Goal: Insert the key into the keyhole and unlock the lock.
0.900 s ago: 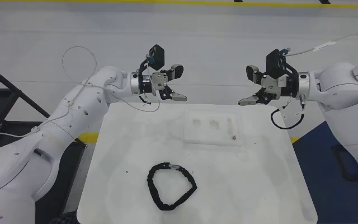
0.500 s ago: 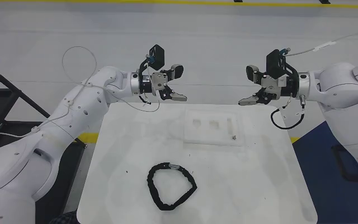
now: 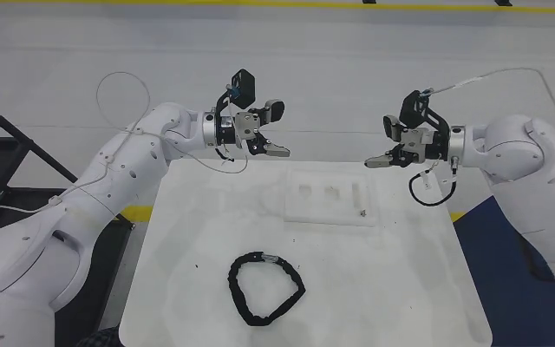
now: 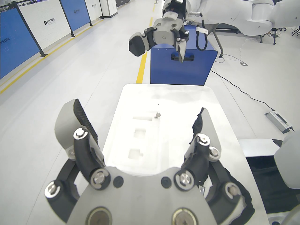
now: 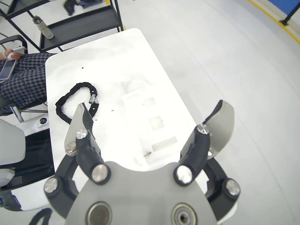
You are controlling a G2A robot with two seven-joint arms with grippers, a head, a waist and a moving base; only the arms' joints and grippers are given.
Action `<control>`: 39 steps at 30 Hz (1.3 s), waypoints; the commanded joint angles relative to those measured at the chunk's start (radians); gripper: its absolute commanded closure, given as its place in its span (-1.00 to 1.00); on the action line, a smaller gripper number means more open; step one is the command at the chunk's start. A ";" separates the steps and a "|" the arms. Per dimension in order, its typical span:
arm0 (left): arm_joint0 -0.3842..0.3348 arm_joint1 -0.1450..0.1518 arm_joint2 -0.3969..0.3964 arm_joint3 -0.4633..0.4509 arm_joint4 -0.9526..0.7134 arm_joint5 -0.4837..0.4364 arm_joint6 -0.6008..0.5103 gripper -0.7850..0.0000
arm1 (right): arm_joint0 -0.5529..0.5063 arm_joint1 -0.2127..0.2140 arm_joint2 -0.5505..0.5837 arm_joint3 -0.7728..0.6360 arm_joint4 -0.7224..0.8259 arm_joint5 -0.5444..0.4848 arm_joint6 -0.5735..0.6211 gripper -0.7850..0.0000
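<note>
A black chain lock (image 3: 265, 288) lies in a loop on the white table (image 3: 191, 260), its metal lock end (image 5: 92, 99) at the loop's far side. A small key (image 3: 363, 209) rests on the white foam tray (image 3: 332, 196) near the tray's right end; it shows as the key (image 4: 157, 115) and the key (image 5: 147, 154) in the wrist views. My left gripper (image 3: 276, 128) hangs open above the table's far left edge. My right gripper (image 3: 384, 145) is open above the far right edge, up and a little right of the key. Both hold nothing.
The foam tray (image 4: 131, 141) has three shallow recesses. A blue cabinet (image 4: 181, 67) stands past the table's right side. A black shelf cart (image 5: 77, 22) and a seated person's checked trouser legs are beyond the left side.
My right gripper has shifted left and slightly down toward the table's far edge, its wrist turned a little. The left arm, lock and key have not moved.
</note>
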 commanded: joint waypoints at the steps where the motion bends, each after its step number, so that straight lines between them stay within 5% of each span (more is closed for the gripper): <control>1: 0.000 0.000 0.000 0.000 0.000 0.000 0.000 -1.00 | 0.008 -0.008 -0.024 0.031 -0.034 0.031 0.020 -1.00; 14: 0.000 0.000 0.000 0.000 0.000 0.000 0.000 -1.00 | 0.029 -0.105 -0.226 0.204 -0.005 0.274 0.137 -1.00; 21: 0.000 0.000 0.000 0.000 0.000 0.000 0.000 -1.00 | -0.005 -0.137 -0.241 0.270 0.038 0.490 0.080 -1.00; 28: 0.000 0.000 0.000 0.000 0.000 0.000 0.000 -1.00 | -0.039 -0.157 -0.250 0.267 0.097 0.632 0.143 -1.00; 39: 0.000 0.000 0.000 0.000 0.000 0.000 0.000 -1.00 | -0.050 -0.182 -0.261 0.293 0.135 0.707 0.219 -1.00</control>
